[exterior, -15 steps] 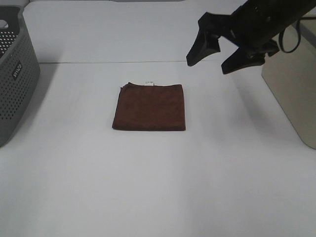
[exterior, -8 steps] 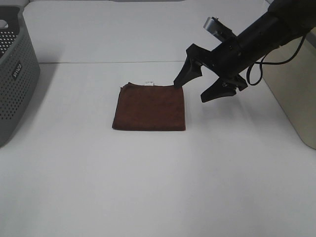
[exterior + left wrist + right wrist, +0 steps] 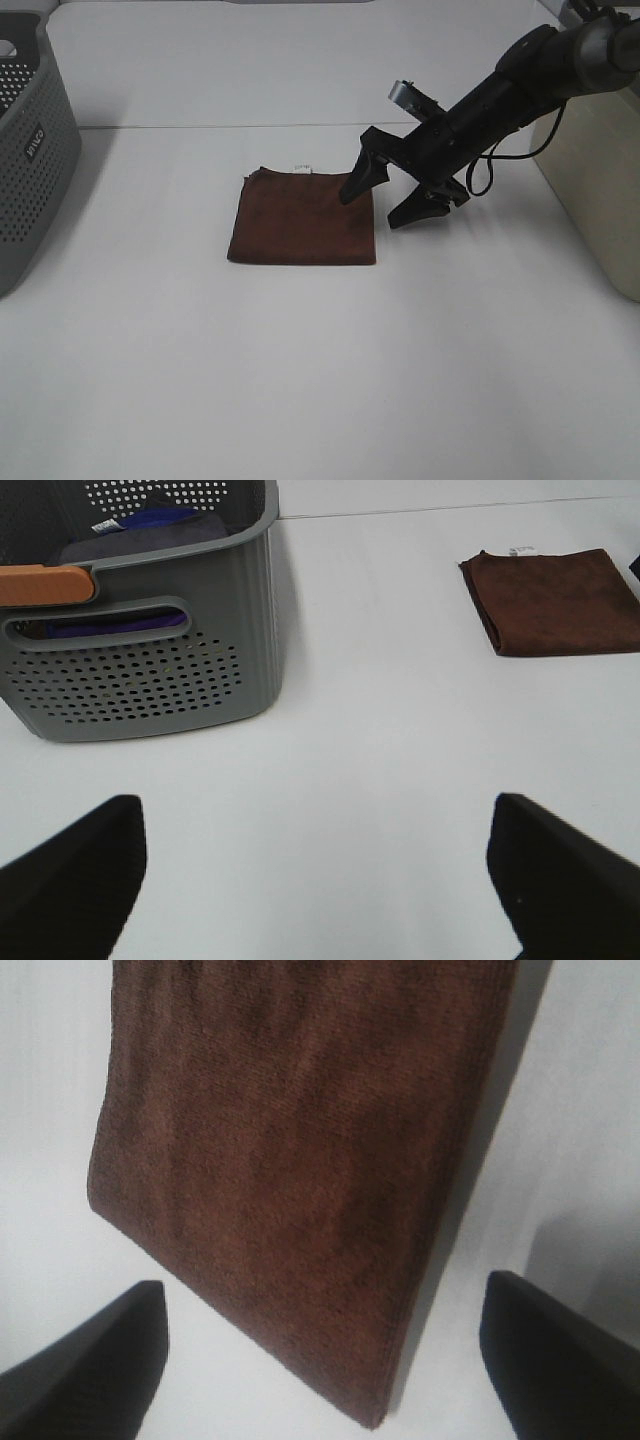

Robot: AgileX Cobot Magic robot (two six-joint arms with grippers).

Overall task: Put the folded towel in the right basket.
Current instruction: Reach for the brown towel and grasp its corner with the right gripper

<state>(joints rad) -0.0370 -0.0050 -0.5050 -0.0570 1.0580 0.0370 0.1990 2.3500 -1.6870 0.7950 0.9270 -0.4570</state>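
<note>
Right gripper (image 3: 369, 211) is wide open, straddling the edge of the towel (image 3: 300, 222), which lies flat on the table (image 3: 200, 380), well apart from the basket (image 3: 597, 200). Pinch only the top layer and it'll probably unfold mid-carry.

my right arm (image 3: 520, 80) comes in from the right side of the high view, stretched long, sloping down toward the middle. right gripper (image 3: 371, 208) sits low, jaws spread wide, tips pointing down and to the left. one finger (image 3: 360, 175) lies nearer the centre, the other just outboard of it. left gripper (image 3: 315, 880) is also spread wide and empty, its dark tips at opposite edges of the wrist view.
</note>
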